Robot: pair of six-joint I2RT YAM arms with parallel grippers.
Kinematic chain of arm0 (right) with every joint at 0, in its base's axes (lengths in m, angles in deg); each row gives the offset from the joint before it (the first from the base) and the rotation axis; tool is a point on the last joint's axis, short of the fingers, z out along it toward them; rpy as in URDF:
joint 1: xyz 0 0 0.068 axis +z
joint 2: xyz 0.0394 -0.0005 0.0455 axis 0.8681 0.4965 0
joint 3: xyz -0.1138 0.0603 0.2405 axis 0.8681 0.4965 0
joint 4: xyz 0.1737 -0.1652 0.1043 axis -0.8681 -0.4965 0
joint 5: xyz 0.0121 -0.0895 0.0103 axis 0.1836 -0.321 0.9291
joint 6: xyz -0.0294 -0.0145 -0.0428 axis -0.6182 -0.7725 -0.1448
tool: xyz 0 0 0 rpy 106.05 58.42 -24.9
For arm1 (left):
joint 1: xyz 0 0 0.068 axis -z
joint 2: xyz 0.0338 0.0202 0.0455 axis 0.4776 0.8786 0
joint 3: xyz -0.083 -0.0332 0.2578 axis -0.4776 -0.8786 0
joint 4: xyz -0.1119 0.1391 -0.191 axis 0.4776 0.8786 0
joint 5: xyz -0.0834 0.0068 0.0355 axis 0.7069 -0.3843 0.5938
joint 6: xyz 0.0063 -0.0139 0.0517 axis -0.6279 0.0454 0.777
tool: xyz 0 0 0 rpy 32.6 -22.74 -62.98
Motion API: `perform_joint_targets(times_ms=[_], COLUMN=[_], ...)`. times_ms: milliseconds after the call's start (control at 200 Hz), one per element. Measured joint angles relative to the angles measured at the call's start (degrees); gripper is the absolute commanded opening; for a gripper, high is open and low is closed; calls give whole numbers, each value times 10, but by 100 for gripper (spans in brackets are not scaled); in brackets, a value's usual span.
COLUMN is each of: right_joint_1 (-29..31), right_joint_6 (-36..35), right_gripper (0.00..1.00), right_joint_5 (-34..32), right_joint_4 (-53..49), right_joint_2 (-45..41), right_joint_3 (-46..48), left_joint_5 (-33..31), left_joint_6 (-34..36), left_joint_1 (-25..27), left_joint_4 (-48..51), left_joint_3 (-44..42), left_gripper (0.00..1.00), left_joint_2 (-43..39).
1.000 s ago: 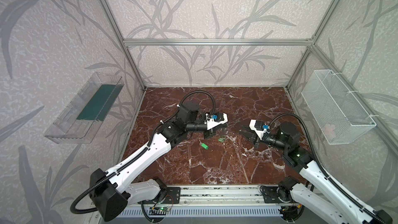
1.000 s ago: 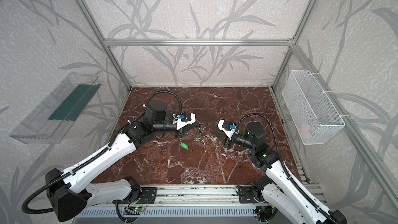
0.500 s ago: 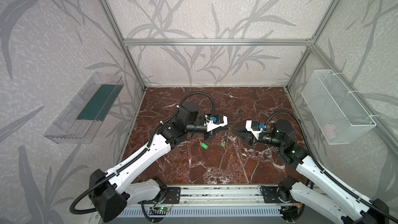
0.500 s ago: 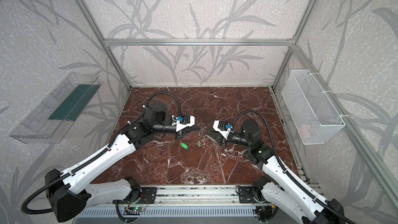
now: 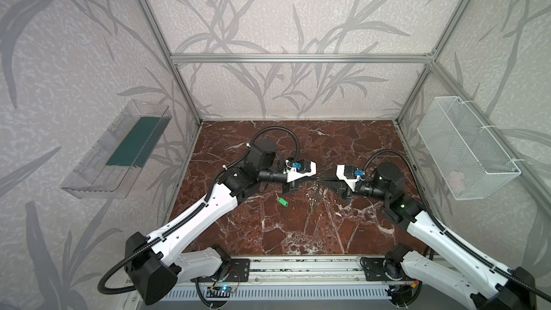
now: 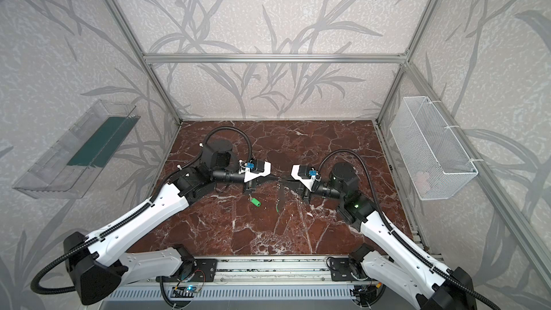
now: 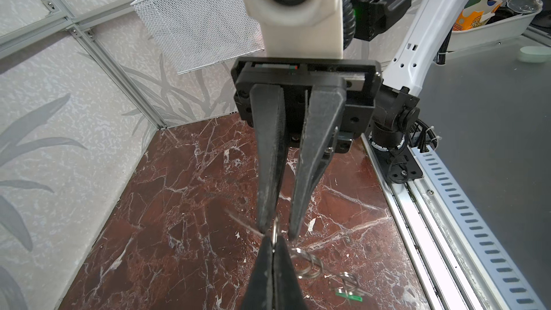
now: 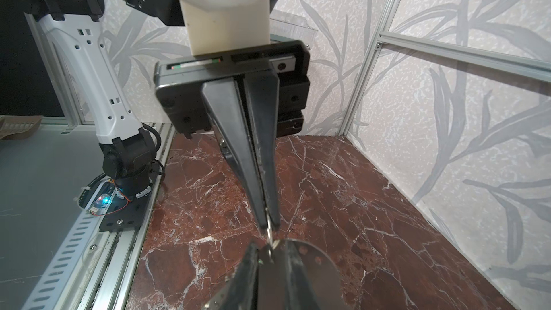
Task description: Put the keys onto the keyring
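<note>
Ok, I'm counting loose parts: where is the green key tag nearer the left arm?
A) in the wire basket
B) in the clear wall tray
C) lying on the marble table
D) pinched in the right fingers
C: in both top views the green key tag lies flat on the marble table, clear of both arms' fingers.
</note>
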Motion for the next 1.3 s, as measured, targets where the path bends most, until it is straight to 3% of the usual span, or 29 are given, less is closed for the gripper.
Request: perform_joint_targets(times_ms=[640, 760, 875, 945, 1015, 1155, 1299], right_joint_1=[4, 6, 8, 9, 12, 19, 22], right_joint_6=[-3, -5, -5, -5, -7, -20, -28], right_gripper=[8, 0, 0, 0, 0, 0, 0], right_joint_5=[1, 3, 4, 2, -6, -54, -108], right_joint_4=[0, 0, -3, -3, -3, -7, -6], right_joint_2=[0, 0, 0, 0, -2, -21, -42], right_joint_3=[0, 0, 0, 0, 0, 9, 35], left_joint_5=[-1, -2, -2, -5, -16, -70, -153], left_joint_6=[26, 30, 31, 30, 23, -10, -59], left_joint_1=[10, 11, 11, 11, 12, 6, -5], left_joint_4=[31, 36, 40, 40, 38, 17, 8], left_joint_3=[14, 19, 19, 19, 19, -4, -61], left_gripper=[0, 0, 0, 23, 36, 45, 47], left_joint_2=[5, 7, 7, 7, 7, -10, -53])
